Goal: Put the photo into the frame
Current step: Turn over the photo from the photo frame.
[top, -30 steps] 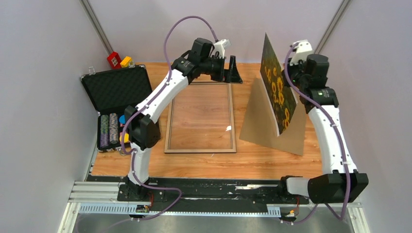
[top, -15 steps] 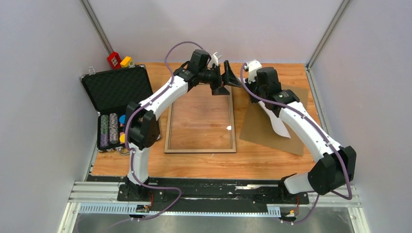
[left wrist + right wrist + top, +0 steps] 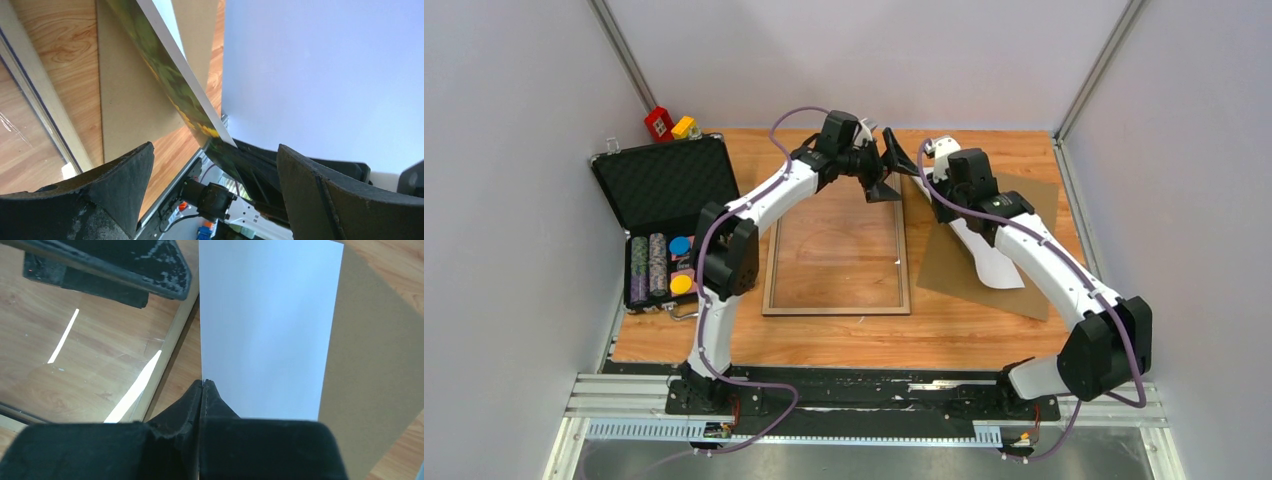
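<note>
Pinching the large rectangular sunflower photo (image 3: 270,325) by the middle of one edge in the closed right end effector (image 3: 203,390), white back up, tilted over the brown hardboard panel (image 3: 944,275) just right of the thin tan wooden frame (image 3: 836,311) lying flat on the counter (image 3: 844,340). Likely to sag, crease or slip from so narrow a grip if swung fast; could snag the frame's right rail and shove it. Spread wide at the frame's far right corner, the left end effector (image 3: 890,168), close enough to knock the photo. Well apart on the left, a black foam-lined case of poker chips (image 3: 664,185)
</note>
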Controlling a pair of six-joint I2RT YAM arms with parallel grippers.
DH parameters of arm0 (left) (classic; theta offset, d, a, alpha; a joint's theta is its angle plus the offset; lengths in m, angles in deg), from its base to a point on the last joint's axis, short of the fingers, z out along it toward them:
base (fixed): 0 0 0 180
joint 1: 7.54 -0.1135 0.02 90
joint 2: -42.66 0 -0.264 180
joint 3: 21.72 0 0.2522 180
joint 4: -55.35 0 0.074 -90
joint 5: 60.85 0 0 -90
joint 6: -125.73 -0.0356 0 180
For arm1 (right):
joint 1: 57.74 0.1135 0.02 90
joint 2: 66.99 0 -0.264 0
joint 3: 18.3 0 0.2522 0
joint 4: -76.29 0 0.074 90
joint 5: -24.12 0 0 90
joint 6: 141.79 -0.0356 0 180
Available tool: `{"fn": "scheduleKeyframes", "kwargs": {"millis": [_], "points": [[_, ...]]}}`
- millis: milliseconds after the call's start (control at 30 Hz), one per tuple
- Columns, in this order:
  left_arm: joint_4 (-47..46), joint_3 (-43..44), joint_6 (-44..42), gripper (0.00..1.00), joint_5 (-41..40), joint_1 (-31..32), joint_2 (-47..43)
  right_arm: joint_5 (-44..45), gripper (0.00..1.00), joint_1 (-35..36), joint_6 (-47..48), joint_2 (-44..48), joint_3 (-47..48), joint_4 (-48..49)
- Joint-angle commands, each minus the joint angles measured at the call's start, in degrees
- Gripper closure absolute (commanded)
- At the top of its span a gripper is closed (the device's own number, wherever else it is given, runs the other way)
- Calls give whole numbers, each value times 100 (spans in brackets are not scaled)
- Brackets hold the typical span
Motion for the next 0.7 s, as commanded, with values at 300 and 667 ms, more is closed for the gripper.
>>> {"fn": "scheduleKeyframes", "kwargs": {"millis": [300,667], "points": [[-335,-146,722,6,19,-22,540,-388,100,239,-482,-190,-265,551],[-665,-473,912,28,66,-18,779,-383,100,587,-554,-632,-155,611]]}}
